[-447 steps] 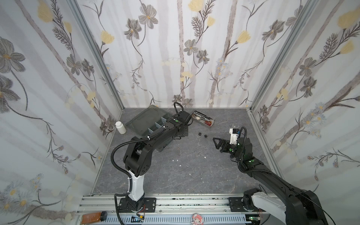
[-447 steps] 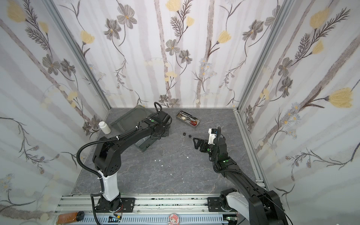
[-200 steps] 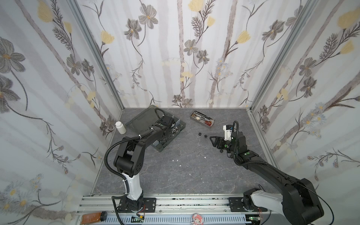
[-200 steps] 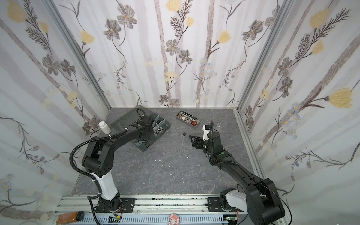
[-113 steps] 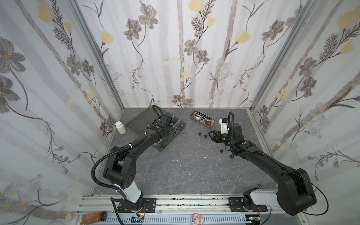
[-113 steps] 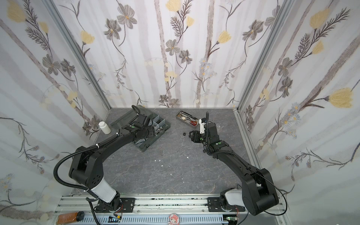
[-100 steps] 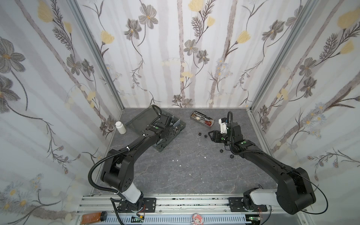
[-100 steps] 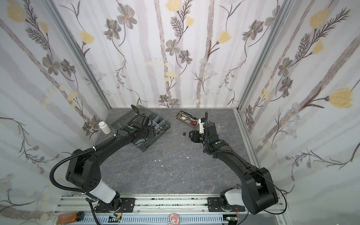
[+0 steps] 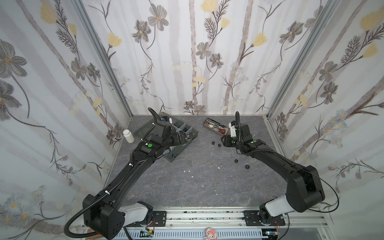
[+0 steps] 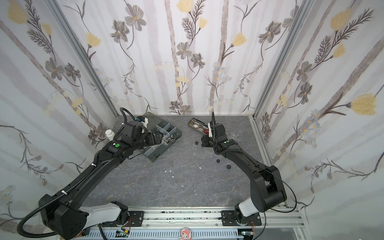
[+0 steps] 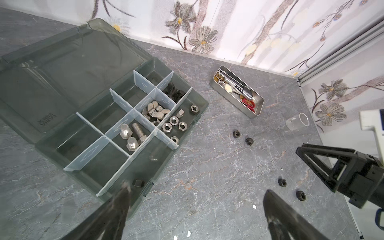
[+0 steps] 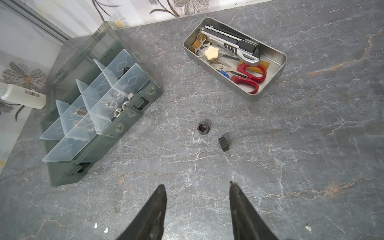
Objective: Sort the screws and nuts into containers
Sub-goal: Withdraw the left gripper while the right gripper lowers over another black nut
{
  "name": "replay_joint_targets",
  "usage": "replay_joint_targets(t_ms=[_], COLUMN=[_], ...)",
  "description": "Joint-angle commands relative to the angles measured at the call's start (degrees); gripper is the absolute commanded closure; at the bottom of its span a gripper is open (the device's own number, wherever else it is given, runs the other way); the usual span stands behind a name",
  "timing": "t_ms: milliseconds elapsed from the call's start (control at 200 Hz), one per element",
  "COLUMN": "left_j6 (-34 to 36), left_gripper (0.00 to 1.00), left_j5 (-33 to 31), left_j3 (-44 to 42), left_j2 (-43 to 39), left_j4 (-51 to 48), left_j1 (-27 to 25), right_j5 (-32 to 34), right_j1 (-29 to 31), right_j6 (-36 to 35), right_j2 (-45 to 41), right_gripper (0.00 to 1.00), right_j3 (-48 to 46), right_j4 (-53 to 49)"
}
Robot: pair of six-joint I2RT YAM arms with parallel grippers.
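Four loose black hexagonal nuts [image 9: 236, 160] lie on the grey marbled tabletop [image 9: 197, 187] in a top view, apart from the dark grey plastic organizer box [image 9: 174, 158].

Left wrist view: the left gripper [image 11: 195, 197] is spread wide and empty. Silver hex-head bolts [image 11: 133, 135] share one compartment.

Right wrist view: the right gripper [image 12: 197, 187] has its jaws apart and empty, near two of those nuts.

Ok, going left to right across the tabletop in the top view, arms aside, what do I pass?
In a top view: white bottle → organizer box → metal tin → black nut → second black nut. The nut pair in front of the tin shares its span, so it is left out.
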Motion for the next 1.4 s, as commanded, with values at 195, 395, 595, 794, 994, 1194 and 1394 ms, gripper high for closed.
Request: replay_joint_targets(t_ms=[195,395,595,794,994,1194,1394], left_j6=[-0.5,-0.7,-0.6,-0.8,-1.1,-1.0,-1.1], left_gripper=[0.00,0.00,0.00,0.00,0.00,0.00,0.00], left_j5=[1.5,3.4,3.1,3.7,5.7,7.5,7.8], left_j3=[-8.5,-10.5,-11.3,-11.6,-11.5,-11.5,-11.6], left_j2=[-5.5,-5.8,-6.7,-6.1,-4.0,-1.6,-0.9], left_j4=[2.5,3.8,4.2,4.4,4.6,4.7,4.9], left_j1=[1.8,3.3,4.3,5.1,6.5,7.4,8.0], right_j5=[5.2,8.1,10.0,11.6,13.0,13.7,13.5], right_j1=[2.5,3.4,3.4,3.4,3.4,3.3,3.3], right_j6=[-5.5,-6.2,-7.2,-8.3,-9.5,-10.2,-10.8], right_j2=[12.8,18.2,22.5,26.0,29.1,31.2,33.6], right_gripper=[0.55,0.57,0.60,0.61,0.63,0.64,0.67], right_j3=[10.5,14.1,17.5,19.9,21.7,22.5,23.4], right_j4=[-8.5,-10.5,-12.6,-14.0,-15.3,-15.0,-14.6])
